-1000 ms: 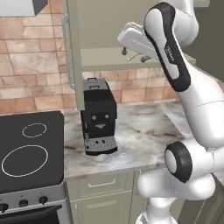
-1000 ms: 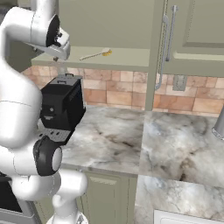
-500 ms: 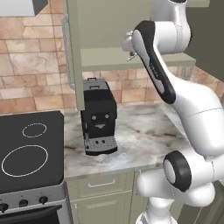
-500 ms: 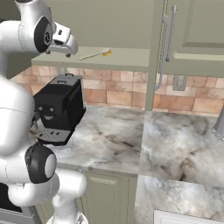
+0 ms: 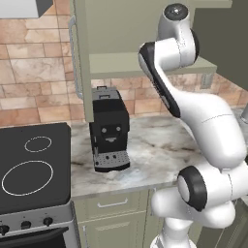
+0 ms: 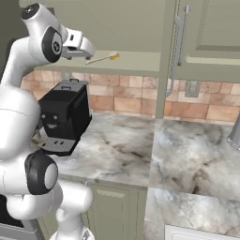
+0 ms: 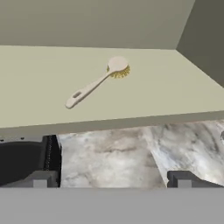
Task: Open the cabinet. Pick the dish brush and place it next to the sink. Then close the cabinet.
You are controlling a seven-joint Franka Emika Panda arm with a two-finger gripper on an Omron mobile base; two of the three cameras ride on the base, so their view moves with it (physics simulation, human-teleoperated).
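Tool (image 7: 112, 177) spread wide, nothing between the tips, held level just in front of the cabinet (image 6: 140, 28) shelf's front edge, aimed inward. Dish brush (image 7: 97, 82) lies flat mid-shelf, handle end close to the front edge; in hand view its long axis runs diagonal, bristle head toward the back wall, handle end toward the front edge. No readable writing. Arm (image 5: 164, 82) raised high, elbow bent, wrist approx horizontal. Black coffee machine (image 5: 110, 129) on table (image 6: 140, 150) below.
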